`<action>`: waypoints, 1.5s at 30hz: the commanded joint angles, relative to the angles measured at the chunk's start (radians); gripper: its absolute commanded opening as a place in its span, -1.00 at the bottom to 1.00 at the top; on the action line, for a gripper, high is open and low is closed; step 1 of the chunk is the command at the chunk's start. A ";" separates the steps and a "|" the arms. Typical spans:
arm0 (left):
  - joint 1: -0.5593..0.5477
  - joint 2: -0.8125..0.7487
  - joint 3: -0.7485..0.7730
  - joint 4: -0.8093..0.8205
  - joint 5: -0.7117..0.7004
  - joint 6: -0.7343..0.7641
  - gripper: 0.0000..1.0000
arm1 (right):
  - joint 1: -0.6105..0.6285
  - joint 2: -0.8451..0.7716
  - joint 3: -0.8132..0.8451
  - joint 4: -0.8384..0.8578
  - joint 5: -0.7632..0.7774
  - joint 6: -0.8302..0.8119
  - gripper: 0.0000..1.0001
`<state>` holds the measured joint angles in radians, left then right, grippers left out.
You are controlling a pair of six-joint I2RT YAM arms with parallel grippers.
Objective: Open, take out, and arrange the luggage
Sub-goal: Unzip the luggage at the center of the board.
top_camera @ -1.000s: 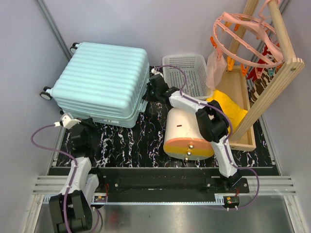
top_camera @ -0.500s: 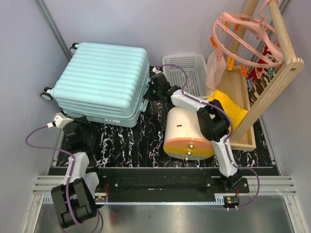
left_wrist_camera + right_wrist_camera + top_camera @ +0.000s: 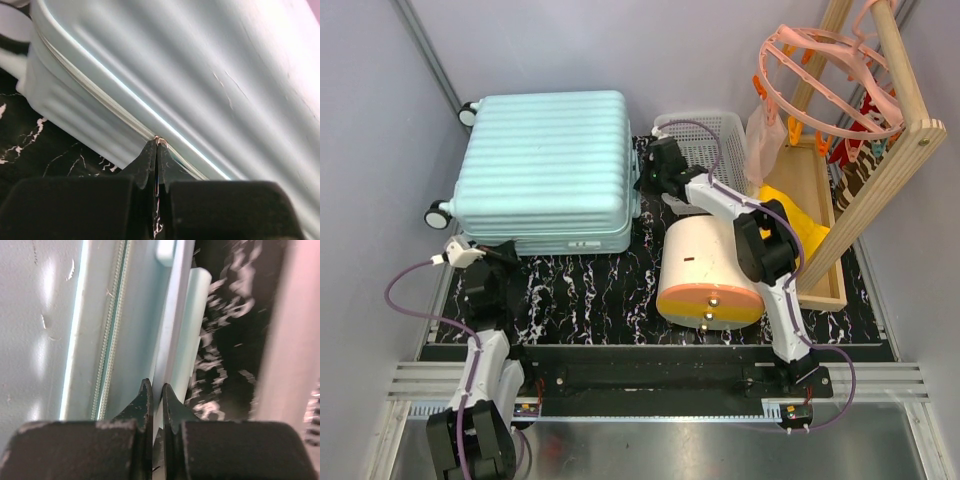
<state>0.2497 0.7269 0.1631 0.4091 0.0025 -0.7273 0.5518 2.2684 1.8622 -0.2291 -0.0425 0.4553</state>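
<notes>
Shows the left pincer [image 3: 156, 142] pressed shut, tips at the zip seam on the near side of the luggage [image 3: 545, 165], lying flat and closed at the back left of the marbled counter [image 3: 590, 285]. Shows the right pincer [image 3: 156, 390] all but closed at the luggage's right side, with a cream cylinder [image 3: 705, 265] farther right.
</notes>
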 commanded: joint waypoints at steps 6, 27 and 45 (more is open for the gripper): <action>0.054 0.009 0.024 0.030 -0.108 0.016 -1.00 | -0.135 -0.029 -0.003 -0.070 0.170 -0.141 -1.00; 0.211 0.095 0.016 0.053 -0.039 -0.034 -1.00 | -0.128 -0.141 -0.098 0.003 0.003 -0.133 -1.00; 0.313 0.132 0.007 0.094 -0.042 -0.086 -1.00 | -0.096 -0.297 -0.228 0.045 -0.082 -0.162 -1.00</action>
<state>0.5087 0.8642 0.1810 0.5125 0.1711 -0.8509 0.5076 2.1490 1.6802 -0.1699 -0.1535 0.3874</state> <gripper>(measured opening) 0.005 0.057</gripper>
